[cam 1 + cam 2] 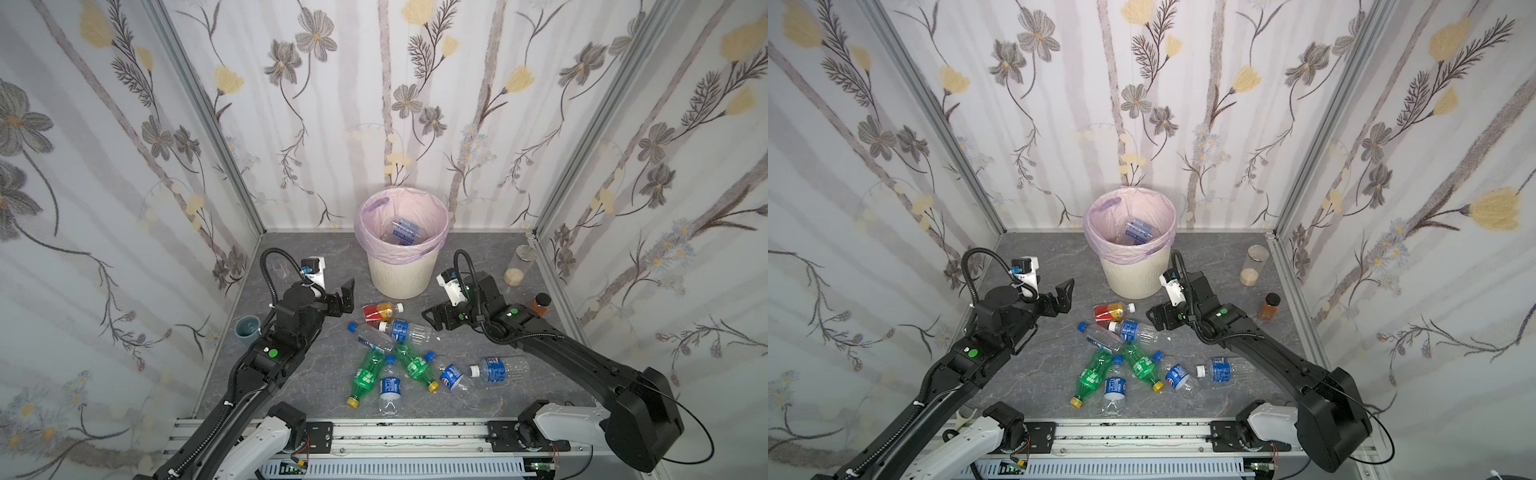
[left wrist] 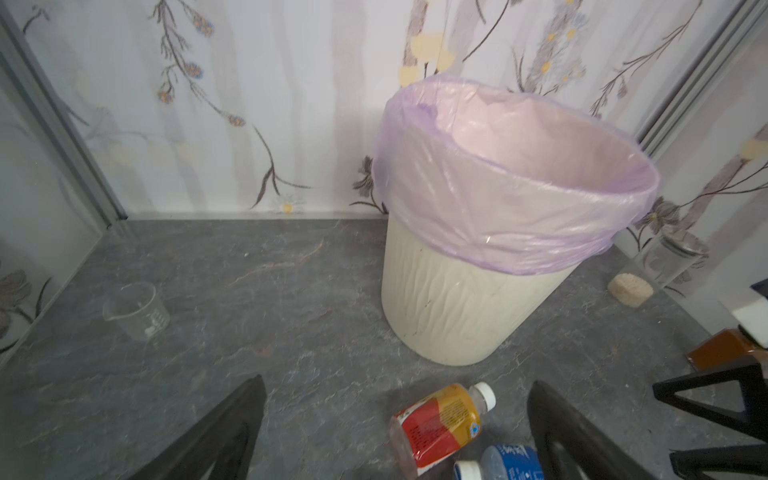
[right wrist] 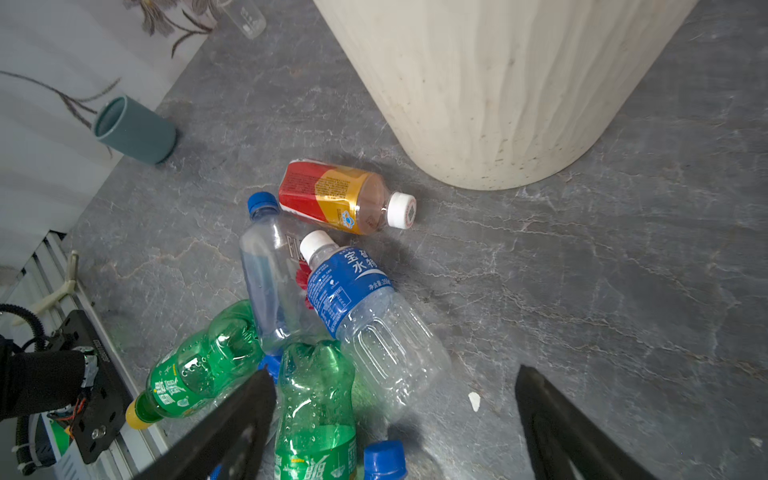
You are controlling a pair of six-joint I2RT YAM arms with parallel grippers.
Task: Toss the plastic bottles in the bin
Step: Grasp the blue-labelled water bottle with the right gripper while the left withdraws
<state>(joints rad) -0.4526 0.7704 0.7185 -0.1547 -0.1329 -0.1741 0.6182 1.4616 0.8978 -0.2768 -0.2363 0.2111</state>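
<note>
My left claw point(image 1: 343, 298) and right claw point(image 1: 432, 319) stand apart, empty. Overlapping thin plastic bottles point(image 1: 402, 329) near the cream ribbed bin point(image 1: 399, 276) may slip when pinched.

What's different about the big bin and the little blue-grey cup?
The bin is cream-white and ribbed; the cup is plain grey-blue. The bin is far bigger than the cup. The bin has a pink bag and a bottle inside; the cup shows no liner. Both stand upright, open on top.
</note>
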